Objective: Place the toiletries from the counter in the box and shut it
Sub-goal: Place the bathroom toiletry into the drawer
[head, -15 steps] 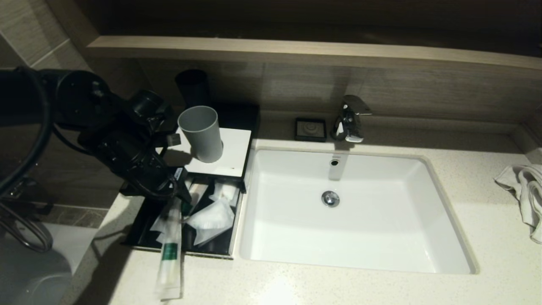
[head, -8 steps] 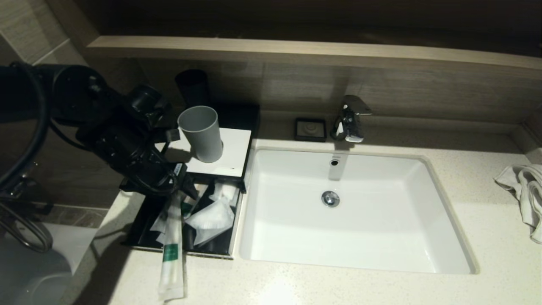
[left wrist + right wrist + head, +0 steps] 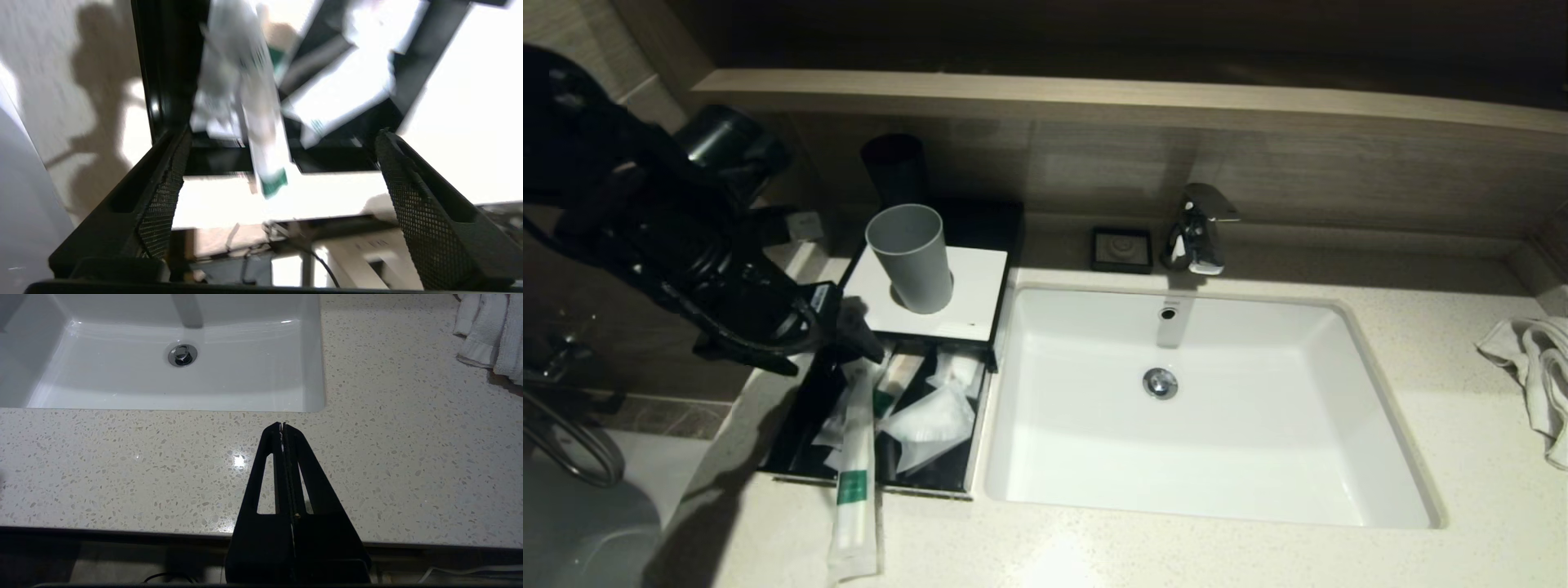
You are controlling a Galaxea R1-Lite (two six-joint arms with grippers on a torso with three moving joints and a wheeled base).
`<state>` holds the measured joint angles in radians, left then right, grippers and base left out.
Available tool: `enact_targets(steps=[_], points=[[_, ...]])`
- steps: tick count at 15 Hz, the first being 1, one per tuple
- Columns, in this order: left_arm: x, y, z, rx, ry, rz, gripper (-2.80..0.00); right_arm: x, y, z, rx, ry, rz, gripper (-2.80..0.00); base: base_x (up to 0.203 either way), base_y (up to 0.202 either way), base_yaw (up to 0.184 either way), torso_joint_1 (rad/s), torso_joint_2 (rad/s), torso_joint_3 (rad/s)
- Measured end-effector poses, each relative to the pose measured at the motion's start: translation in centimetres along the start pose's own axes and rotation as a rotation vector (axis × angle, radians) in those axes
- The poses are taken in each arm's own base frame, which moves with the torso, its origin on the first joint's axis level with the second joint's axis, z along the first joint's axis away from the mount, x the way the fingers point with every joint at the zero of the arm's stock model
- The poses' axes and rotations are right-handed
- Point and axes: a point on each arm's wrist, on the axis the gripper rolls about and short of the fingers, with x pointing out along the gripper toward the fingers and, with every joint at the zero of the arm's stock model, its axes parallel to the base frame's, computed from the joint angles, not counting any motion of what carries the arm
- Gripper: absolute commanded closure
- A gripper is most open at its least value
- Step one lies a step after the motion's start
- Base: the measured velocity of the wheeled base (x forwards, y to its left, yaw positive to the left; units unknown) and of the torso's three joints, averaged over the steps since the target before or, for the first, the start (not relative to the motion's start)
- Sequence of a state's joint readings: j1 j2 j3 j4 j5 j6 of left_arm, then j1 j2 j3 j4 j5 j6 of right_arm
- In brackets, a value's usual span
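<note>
The left gripper (image 3: 854,327) has let go of the sachet (image 3: 854,465) and backed off, jaws wide. The sachet lies half in the box (image 3: 792,425), overhanging the counter (image 3: 1094,547). The right gripper (image 3: 282,428) is closed, parked.

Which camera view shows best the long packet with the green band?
The head view: the long packet lies whole there, its far end in the black box, its near end out on the counter. The left wrist view shows it blurred between the open left gripper fingers. The right wrist view misses it.
</note>
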<state>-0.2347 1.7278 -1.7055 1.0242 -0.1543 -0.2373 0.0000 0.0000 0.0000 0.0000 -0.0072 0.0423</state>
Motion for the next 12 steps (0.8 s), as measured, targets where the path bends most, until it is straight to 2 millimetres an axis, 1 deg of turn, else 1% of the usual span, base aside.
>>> enact_targets(steps=[1,4,6,8,10,12], points=[[-1.1,0.0,-0.8,-0.019,0.005,-0.015,0.00,0.0,0.0,0.0,-0.001,0.000,0.000,0.00,0.000,0.000,0.000,0.000,0.00,0.000],[-3.6,-0.3,-3.5,-0.067,0.010,-0.053,0.00,0.0,0.0,0.0,0.000,0.000,0.000,0.00,0.000,0.000,0.000,0.000,0.00,0.000],[-4.2,-0.5,-5.5,-0.091,0.035,-0.064,0.00,0.0,0.0,0.0,0.000,0.000,0.000,0.00,0.000,0.000,0.000,0.000,0.00,0.000],[-3.8,-0.8,-7.6,-0.092,0.088,-0.067,0.00,0.0,0.0,0.0,0.000,0.000,0.000,0.00,0.000,0.000,0.000,0.000,0.00,0.000],[-2.7,-0.9,-9.3,-0.099,0.141,-0.061,0.00,0.0,0.0,0.0,-0.001,0.000,0.000,0.00,0.000,0.000,0.000,0.000,0.00,0.000],[-1.3,-1.0,-10.5,-0.117,0.144,-0.054,0.00,0.0,0.0,0.0,0.000,0.000,0.000,0.00,0.000,0.000,0.000,0.000,0.00,0.000]])
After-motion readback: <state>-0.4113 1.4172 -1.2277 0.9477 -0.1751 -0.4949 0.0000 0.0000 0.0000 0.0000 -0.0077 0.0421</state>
